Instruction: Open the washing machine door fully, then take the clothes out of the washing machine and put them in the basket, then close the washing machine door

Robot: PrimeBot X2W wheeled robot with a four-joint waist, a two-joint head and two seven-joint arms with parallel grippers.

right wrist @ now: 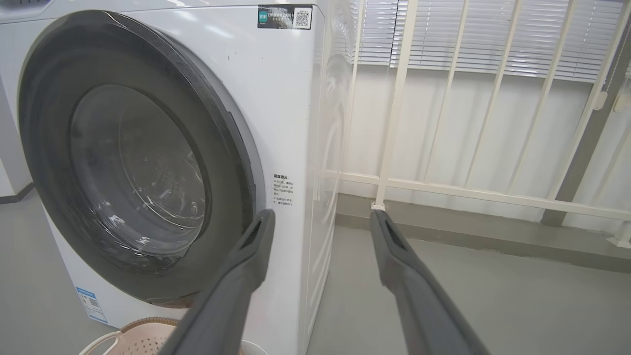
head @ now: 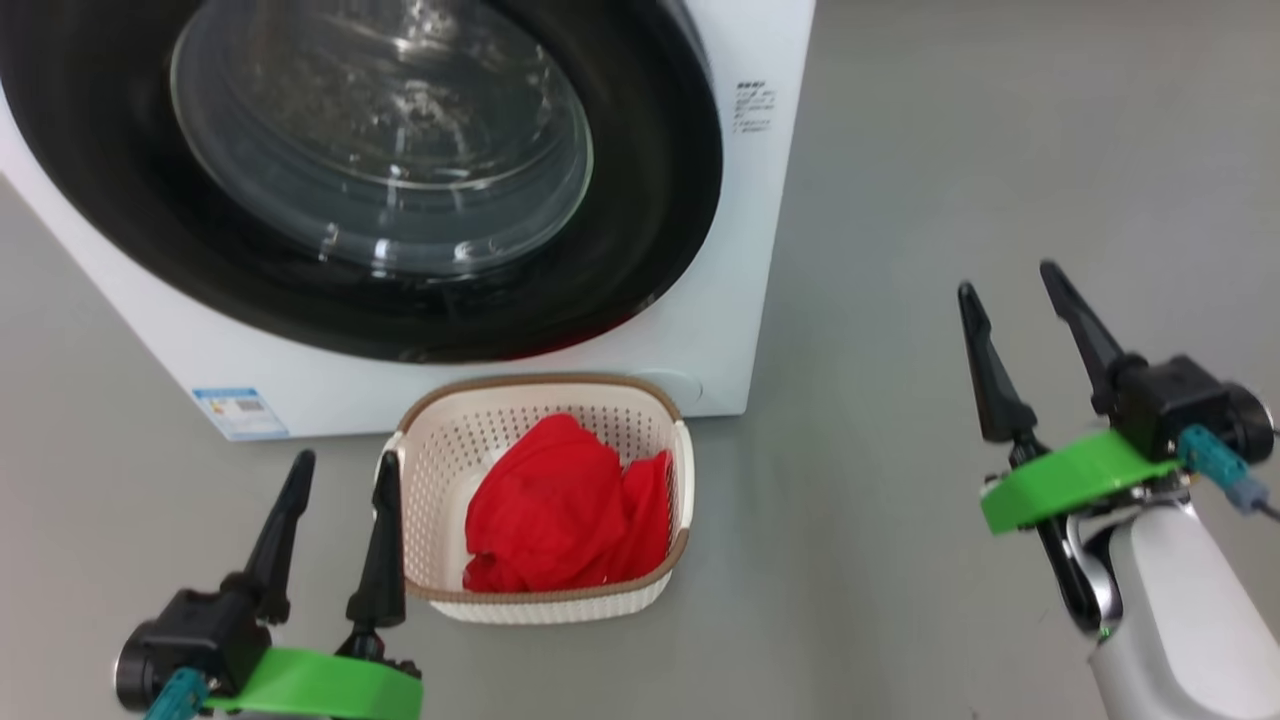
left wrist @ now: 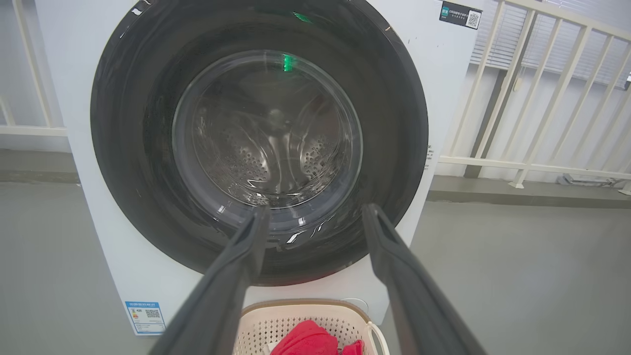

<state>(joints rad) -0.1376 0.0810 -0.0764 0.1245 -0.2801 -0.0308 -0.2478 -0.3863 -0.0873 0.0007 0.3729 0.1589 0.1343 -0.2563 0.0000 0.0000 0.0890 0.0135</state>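
Observation:
The washing machine door (head: pixel 640 190) with its glossy black rim and clear glass bowl lies flush against the white washing machine (head: pixel 740 330), also seen as door (left wrist: pixel 394 123) and door (right wrist: pixel 54 98). Through the glass the steel drum (left wrist: pixel 266 158) shows no clothes. In front stands the cream basket (head: pixel 440 440) holding red clothes (head: pixel 565 510); a white piece peeks beside the red clothes (left wrist: pixel 305 340). My left gripper (head: pixel 344 470) is open, empty, just left of the basket. My right gripper (head: pixel 1008 277) is open, empty, well to the right over the floor.
Grey floor (head: pixel 900 550) surrounds the machine and basket. A white railing (right wrist: pixel 468 195) with blinds behind it runs along the wall to the machine's right. A blue sticker (head: pixel 240 412) sits on the machine's lower front corner.

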